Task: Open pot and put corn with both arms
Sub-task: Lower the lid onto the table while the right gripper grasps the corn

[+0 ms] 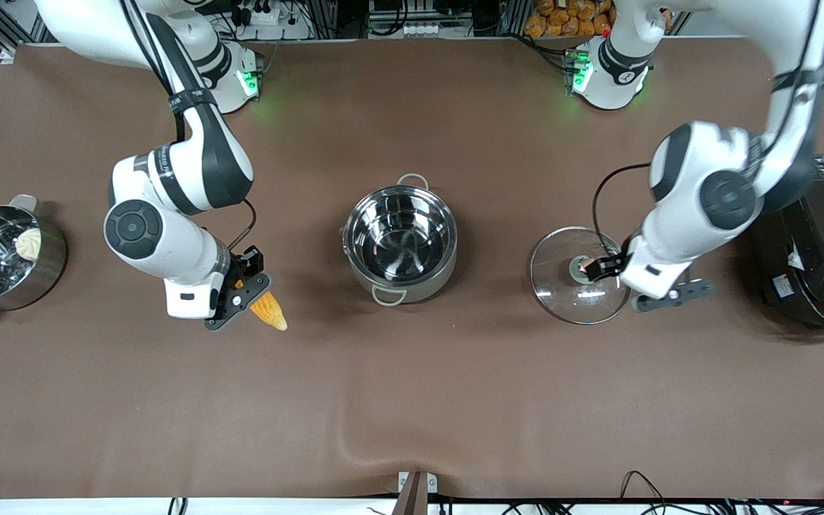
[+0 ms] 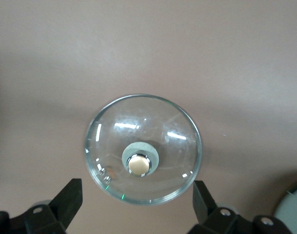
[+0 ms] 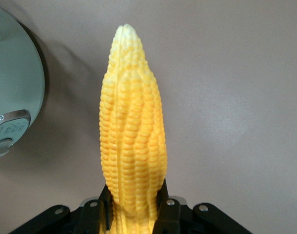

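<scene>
The steel pot point(image 1: 412, 290) stands open and empty at the middle of the table; its side also shows in the right wrist view point(image 3: 16, 83). Its glass lid point(image 1: 562, 293) with the brass-coloured knob point(image 2: 140, 164) lies on the table beside the pot, toward the left arm's end. My left gripper point(image 1: 600, 267) is over the lid's knob, open, its fingers point(image 2: 70, 197) apart well above the lid point(image 2: 143, 146). My right gripper point(image 1: 240, 295) is shut on the yellow corn point(image 1: 270, 311), gripped at its thick end point(image 3: 133, 136), over the table beside the pot, toward the right arm's end.
A steel pot with a perforated insert and a white lump point(image 1: 47, 272) stands at the right arm's end of the table. A large black rice cooker point(image 1: 820, 243) stands at the left arm's end, close to the left arm's elbow.
</scene>
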Robot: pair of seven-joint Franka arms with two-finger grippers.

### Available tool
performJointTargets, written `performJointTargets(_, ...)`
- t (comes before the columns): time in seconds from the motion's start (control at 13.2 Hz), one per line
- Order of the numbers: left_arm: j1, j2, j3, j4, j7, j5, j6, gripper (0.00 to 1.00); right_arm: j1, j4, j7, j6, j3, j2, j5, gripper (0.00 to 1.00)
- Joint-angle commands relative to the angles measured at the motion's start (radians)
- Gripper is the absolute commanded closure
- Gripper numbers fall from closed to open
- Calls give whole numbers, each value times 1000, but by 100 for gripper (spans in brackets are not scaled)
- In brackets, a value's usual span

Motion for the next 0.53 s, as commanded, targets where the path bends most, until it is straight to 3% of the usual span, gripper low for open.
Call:
performJointTargets(0.0,20,-10,0,132,6,13,-130,0,-8,-17,2,-12,-2,-25,2,100)
performJointTargets(0.45,40,-142,0,152,17,14,-241,0,-8,-17,4,-11,-2,-23,2,100)
